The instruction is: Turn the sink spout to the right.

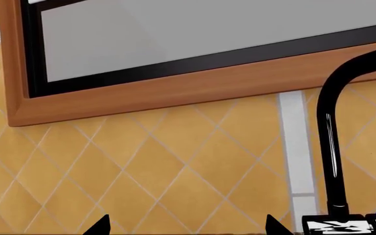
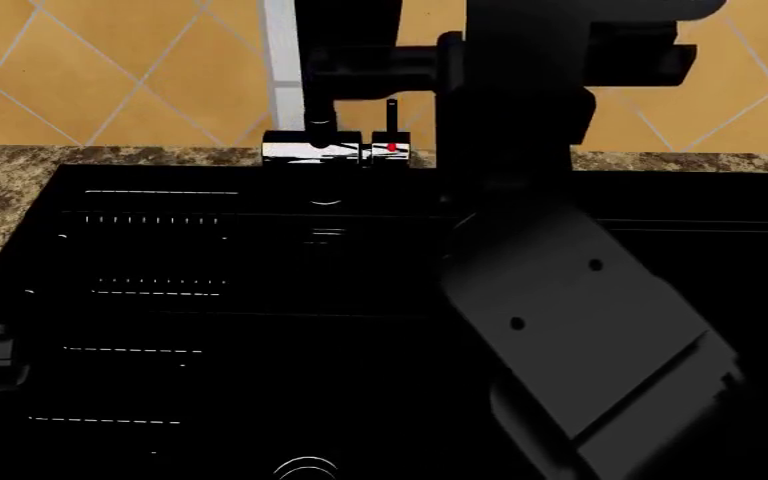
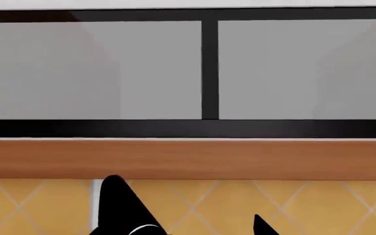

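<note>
Right arm [image 2: 584, 330] fills the head view's right half – its fingers [image 3: 119, 205] look apart, the spout's end between. Left fingers [image 1: 103, 225] apart too. I see the sink spout [image 2: 319, 100] upper centre, behind the sink [image 2: 157, 300] – right gripper at it.

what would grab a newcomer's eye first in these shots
The bulky dark-grey robot arm fills the head view's right half, reaching over the large black rectangular sink. Behind it, the thin tall black spout rises from a shiny chrome base against yellow diamond tiles. A wood-framed window sits above.
</note>
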### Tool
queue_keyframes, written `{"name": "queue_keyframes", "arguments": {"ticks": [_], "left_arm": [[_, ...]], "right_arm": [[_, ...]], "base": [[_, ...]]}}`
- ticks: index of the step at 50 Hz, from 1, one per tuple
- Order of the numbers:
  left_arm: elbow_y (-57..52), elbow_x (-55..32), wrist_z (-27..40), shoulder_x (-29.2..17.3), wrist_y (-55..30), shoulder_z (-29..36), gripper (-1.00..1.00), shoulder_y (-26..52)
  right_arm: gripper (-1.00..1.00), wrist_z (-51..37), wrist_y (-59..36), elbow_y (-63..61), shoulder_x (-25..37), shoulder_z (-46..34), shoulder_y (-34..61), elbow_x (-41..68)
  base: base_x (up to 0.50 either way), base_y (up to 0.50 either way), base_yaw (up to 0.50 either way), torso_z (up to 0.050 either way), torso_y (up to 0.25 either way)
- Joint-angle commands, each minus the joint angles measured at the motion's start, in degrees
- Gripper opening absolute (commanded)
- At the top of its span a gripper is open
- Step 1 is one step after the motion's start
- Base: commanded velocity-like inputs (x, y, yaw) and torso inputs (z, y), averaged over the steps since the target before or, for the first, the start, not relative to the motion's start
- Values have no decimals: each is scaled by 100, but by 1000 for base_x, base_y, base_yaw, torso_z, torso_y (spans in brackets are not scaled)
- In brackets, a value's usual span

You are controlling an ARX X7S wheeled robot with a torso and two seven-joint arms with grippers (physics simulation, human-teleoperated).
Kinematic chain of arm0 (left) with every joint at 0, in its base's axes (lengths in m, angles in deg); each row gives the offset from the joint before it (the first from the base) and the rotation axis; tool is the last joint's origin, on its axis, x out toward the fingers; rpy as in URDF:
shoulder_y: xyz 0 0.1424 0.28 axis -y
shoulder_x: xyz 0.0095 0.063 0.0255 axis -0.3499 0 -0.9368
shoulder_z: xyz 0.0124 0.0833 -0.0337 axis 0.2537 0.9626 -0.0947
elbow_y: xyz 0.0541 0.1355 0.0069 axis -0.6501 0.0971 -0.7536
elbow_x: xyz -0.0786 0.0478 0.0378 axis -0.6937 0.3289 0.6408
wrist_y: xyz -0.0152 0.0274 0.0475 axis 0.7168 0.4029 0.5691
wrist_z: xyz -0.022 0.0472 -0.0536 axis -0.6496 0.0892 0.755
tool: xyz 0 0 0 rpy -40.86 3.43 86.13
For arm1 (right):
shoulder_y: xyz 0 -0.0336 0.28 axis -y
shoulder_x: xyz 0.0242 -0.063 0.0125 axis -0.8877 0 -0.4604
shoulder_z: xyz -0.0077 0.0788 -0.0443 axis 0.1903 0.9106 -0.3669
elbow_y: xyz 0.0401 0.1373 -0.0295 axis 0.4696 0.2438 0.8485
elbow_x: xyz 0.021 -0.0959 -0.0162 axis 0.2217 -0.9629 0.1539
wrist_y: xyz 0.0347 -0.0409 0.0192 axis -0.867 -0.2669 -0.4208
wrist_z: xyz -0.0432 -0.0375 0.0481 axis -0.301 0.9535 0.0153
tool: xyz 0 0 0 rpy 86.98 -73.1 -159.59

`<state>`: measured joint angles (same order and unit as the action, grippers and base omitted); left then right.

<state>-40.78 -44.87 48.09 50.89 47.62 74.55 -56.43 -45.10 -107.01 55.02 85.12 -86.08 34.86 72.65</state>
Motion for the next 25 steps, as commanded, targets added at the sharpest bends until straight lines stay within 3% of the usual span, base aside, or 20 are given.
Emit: {"name": "queue_keyframes", "arguments": {"ticks": [1,25], "left_arm": [[2,-9,16,-14,-9,10,100,5],[40,-19,35,-38,8,43,100,13]], "right_arm": [[100,-41,-139,-18,72,48,147,41],[100,-11,97,123,180,33,-170,-60]], "base": [[0,0,0,0,0],[0,0,0,0,0]]}}
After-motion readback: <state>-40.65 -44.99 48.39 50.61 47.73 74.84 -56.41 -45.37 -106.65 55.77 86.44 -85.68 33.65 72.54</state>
